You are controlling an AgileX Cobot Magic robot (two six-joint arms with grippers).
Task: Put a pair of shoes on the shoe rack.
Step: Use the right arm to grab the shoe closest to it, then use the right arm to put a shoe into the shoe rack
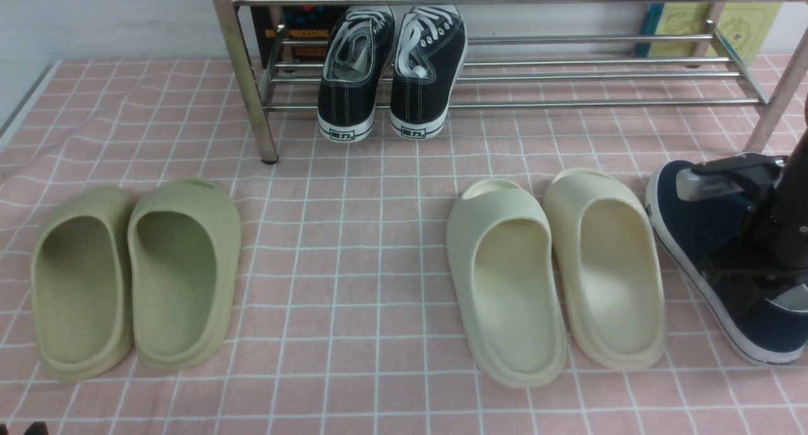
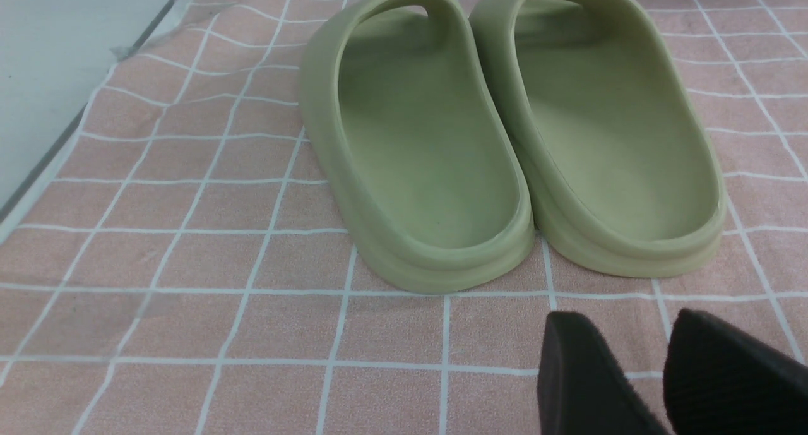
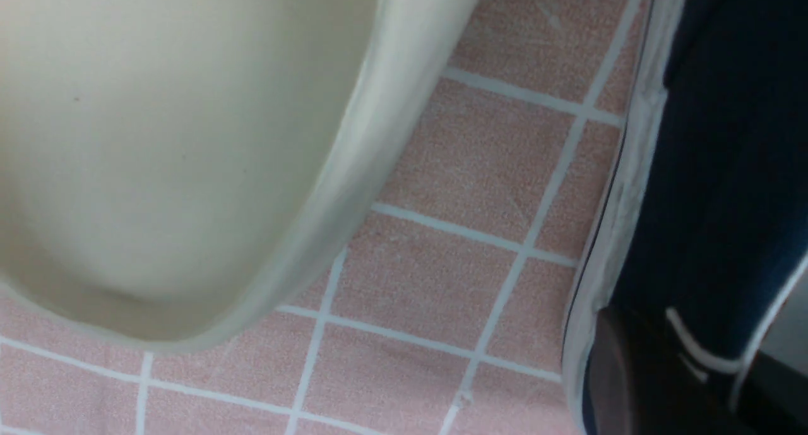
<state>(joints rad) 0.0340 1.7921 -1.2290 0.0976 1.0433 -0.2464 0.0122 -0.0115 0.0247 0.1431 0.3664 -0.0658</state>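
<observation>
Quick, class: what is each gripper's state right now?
Left gripper: jaws slightly apart, empty.
Right gripper: apparently closed on the navy-blue canvas slip-on sneaker.

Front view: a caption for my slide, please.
Right arm over a navy slip-on sneaker; cream slides, green slides on cloth; black sneakers on the rack.

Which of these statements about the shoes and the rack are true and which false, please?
1. The black lace-up sneakers stand on the shoe rack. True.
2. The green slides lie right of the cream slides. False: they lie to their left.
3. The right arm's fingers are down at a navy shoe. True.
4. That navy shoe is already on the rack. False: it lies on the pink checked cloth.
5. The left arm's fingers hold a green slide. False: they are empty, short of the slides.
</observation>
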